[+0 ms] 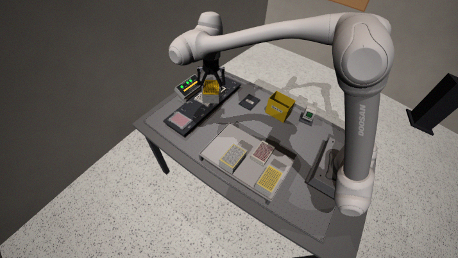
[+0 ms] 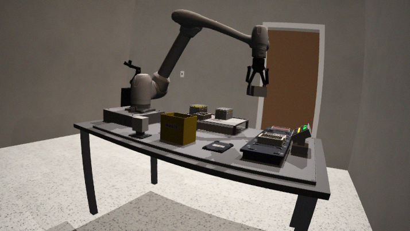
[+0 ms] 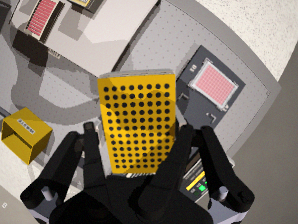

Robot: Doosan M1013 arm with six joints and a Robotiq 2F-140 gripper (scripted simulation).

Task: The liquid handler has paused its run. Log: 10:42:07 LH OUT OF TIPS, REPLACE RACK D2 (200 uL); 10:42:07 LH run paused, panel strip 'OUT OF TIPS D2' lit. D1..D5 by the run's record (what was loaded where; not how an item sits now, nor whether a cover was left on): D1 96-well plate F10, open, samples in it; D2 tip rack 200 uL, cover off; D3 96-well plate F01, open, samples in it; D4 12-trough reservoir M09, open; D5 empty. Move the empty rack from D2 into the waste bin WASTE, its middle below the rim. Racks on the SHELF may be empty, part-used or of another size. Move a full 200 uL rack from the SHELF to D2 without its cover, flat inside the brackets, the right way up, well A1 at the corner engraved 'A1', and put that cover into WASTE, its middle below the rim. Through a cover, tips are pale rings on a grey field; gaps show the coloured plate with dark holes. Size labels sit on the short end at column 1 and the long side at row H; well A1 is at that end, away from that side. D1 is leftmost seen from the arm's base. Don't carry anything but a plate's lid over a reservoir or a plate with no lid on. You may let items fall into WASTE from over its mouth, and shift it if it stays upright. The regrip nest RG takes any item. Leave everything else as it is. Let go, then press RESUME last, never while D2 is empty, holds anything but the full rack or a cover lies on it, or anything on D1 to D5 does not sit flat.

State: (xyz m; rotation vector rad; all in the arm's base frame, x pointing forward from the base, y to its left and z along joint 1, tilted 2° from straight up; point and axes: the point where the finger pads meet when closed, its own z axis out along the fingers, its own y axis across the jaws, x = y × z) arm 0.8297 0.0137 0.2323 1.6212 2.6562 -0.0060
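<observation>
My gripper (image 1: 210,81) is shut on the empty rack (image 1: 210,90), a yellow plate of dark holes on a grey base. It holds the rack level, high above the black deck (image 1: 202,106); the fingers (image 2: 257,83) grip its long sides (image 3: 139,123). The yellow WASTE bin (image 1: 279,106) stands upright to the right of the deck, also in the wrist view (image 3: 25,135). On the shelf (image 1: 247,160) sit a covered grey-field rack with a yellow rim (image 1: 233,155), a red rack (image 1: 262,152) and a yellow rack showing dark holes (image 1: 270,178). The deck spot under the held rack is hidden.
A pink-filled plate (image 1: 180,119) lies at the deck's near end, and a pale ribbed item (image 2: 271,138) sits mid-deck. The panel (image 1: 187,86) shows green lights and an orange strip. The regrip nest (image 1: 249,103) and RESUME button (image 1: 309,114) flank the bin.
</observation>
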